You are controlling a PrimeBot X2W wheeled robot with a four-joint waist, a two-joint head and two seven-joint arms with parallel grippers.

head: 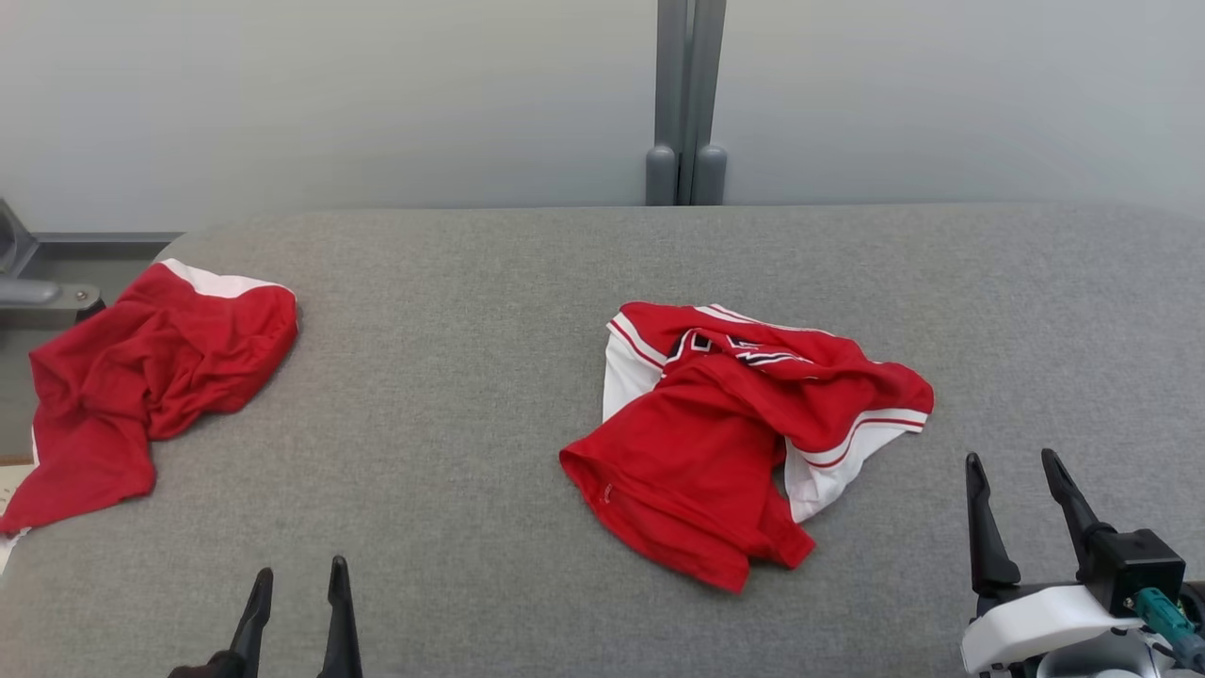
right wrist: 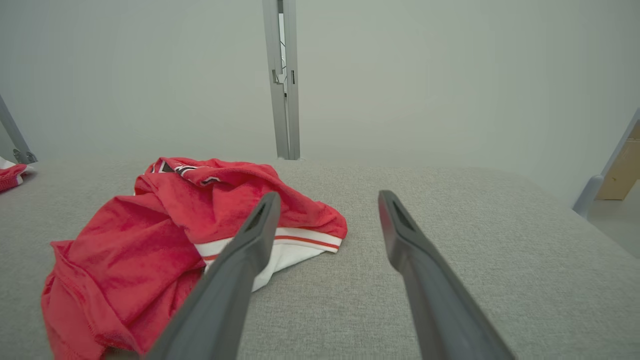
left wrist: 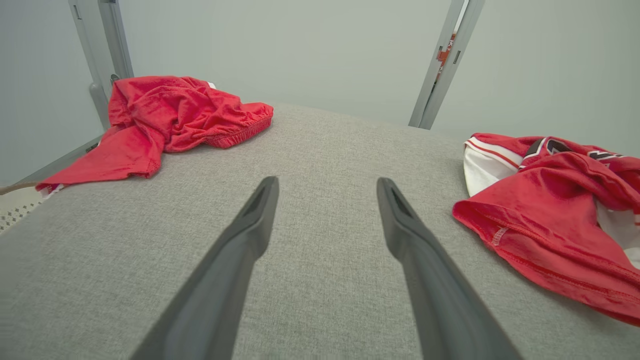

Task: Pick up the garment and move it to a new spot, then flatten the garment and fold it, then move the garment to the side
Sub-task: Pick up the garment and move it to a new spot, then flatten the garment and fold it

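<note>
crumpled red-and-white garment (head: 744, 443) lies between counter (head: 452, 377) middle and right edge. left pincer (head: 300, 566) and right pincer (head: 1011, 457) held wide, empty, clear of it. raised fold best pinched deep, then lifted clear.
</note>
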